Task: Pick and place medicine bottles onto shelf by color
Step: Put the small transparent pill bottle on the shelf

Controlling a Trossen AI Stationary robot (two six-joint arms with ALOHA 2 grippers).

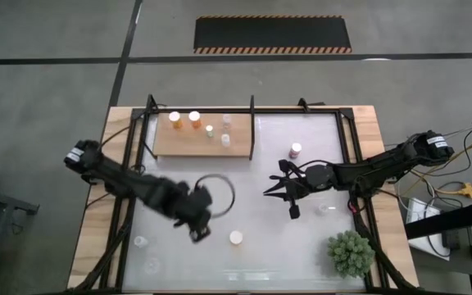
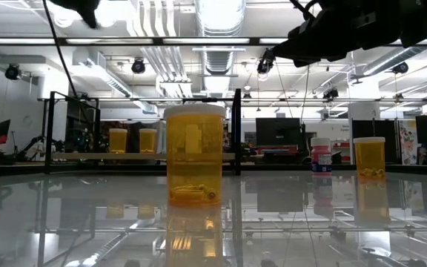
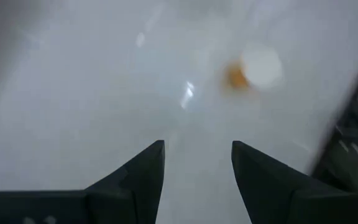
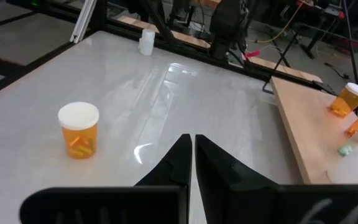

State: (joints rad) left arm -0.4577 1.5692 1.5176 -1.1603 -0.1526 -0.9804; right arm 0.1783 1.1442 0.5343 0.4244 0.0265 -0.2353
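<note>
Orange and translucent, the nearest medicine bottle (image 1: 236, 238) stands upright on the glossy white worktop (image 1: 260, 246), capped with a flat white round lid; in the low view (image 2: 194, 155) a few small pills lie at its bottom. The left gripper (image 1: 198, 228) hovers just beside it, toward the worktop's left, jaws parted and holding nothing; its wrist view shows the two dark fingers (image 3: 135, 180) spread apart with the bottle (image 3: 253, 68) ahead of them.

The shelf (image 1: 203, 135), a pale wooden board inside a black frame, sits at the far left of the worktop. On it stand two orange bottles (image 1: 184, 120) side by side at the far edge, and to their right three smaller clear or whitish bottles (image 1: 220, 131).

A bottle with a white cap and a reddish body (image 1: 296, 150) stands on the worktop right of the shelf. The right gripper (image 1: 289, 192) hangs near it, jaws clenched together and empty. Clear bottles (image 1: 326, 209), hard to make out, stand near the worktop's front left (image 1: 141, 242) and beside the right arm. A spiky green plant (image 1: 351, 252) occupies the front right corner.
</note>
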